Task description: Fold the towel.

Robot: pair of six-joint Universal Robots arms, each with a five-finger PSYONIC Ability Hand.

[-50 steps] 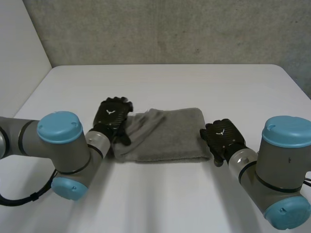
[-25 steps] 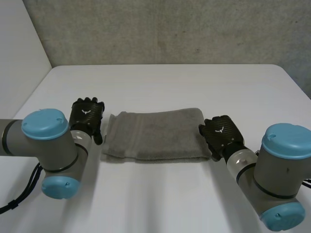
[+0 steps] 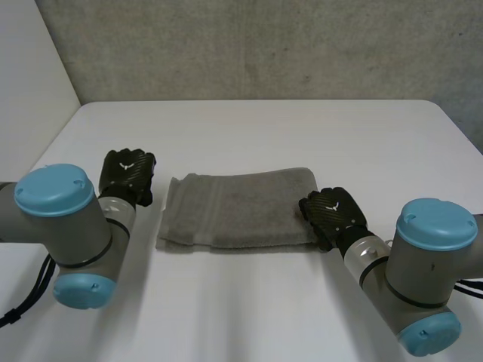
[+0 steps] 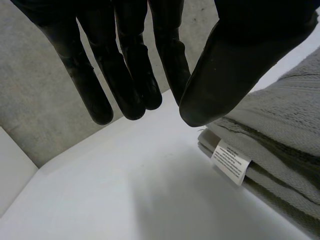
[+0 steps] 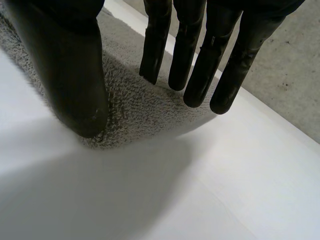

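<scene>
Grey towel (image 3: 240,211) folded, mid-counter (image 3: 249,302). Just left of it the left hand (image 3: 128,175), fingers (image 4: 127,75) straight, empty. Over its right end the right hand (image 3: 329,213), fingers (image 5: 195,55) half curled, slightly spread, pinching nothing. Likely step: next fold. Needs a pinch on the right edge.
</scene>
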